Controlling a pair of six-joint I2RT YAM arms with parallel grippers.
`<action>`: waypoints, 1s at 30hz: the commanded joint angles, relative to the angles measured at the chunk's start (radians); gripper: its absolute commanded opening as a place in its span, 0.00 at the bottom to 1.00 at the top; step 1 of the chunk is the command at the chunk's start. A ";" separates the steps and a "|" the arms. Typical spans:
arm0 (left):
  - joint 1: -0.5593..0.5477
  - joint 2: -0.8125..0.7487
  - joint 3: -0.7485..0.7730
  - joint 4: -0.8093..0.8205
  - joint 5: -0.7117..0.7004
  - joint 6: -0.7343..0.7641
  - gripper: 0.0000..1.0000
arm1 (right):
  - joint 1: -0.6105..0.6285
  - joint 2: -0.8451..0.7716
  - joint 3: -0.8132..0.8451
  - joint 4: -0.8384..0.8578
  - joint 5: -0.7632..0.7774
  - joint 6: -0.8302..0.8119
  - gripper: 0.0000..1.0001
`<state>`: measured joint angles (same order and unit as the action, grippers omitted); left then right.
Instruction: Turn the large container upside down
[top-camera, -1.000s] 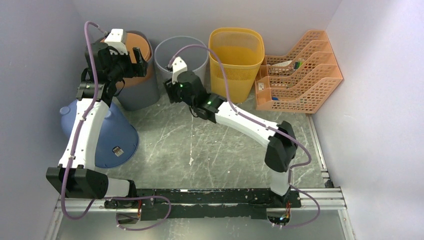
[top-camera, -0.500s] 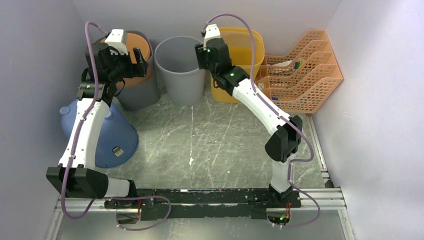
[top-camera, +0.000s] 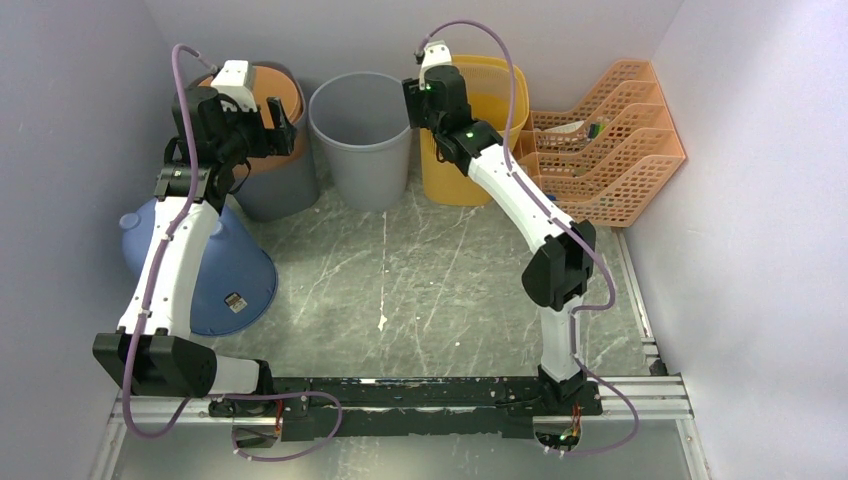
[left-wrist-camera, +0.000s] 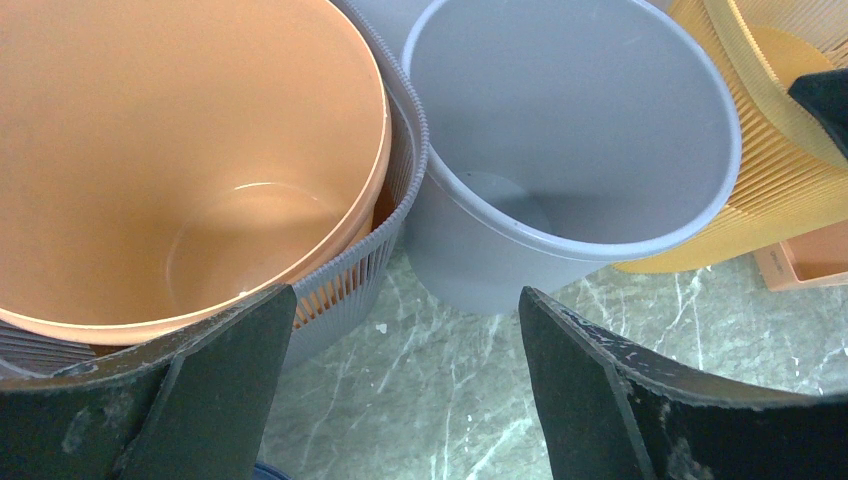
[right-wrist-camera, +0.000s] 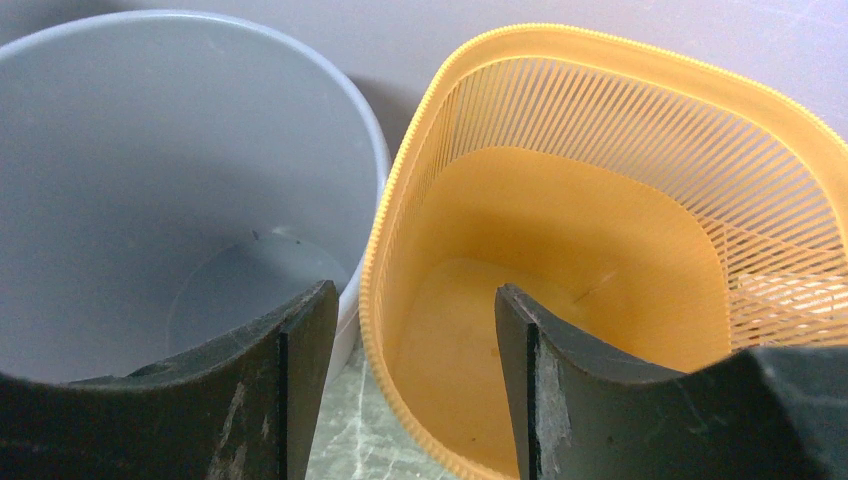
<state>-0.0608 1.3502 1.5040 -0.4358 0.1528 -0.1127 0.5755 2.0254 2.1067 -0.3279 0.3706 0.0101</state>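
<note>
A yellow slatted basket stands upright at the back, with a plain grey bin on its left. My right gripper is open over the basket's left rim. In the right wrist view the rim runs between the fingers, one finger on the side of the grey bin and one over the inside of the basket. My left gripper is open and empty above the right rim of an orange bucket nested in a ribbed grey basket.
A blue container lies mouth-down on the left under my left arm. An orange stacked file tray stands at the back right against the wall. Walls close in on the left, back and right. The marbled floor is in the middle.
My right arm has swung right and back, from in front of the grey bin to the left rim of the yellow basket. My left arm has not moved.
</note>
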 joint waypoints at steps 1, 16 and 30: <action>-0.007 -0.016 -0.013 0.029 -0.004 0.015 0.94 | -0.028 0.041 0.027 -0.011 -0.033 0.006 0.56; -0.007 -0.032 -0.053 0.035 -0.014 0.025 0.94 | -0.129 0.064 -0.038 -0.054 -0.187 0.052 0.38; -0.007 -0.058 -0.063 0.029 -0.019 0.019 0.94 | -0.129 -0.185 -0.137 -0.188 -0.339 0.059 0.00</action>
<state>-0.0608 1.3273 1.4471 -0.4332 0.1467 -0.0944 0.4480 1.9430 1.9835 -0.3920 0.0505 0.0479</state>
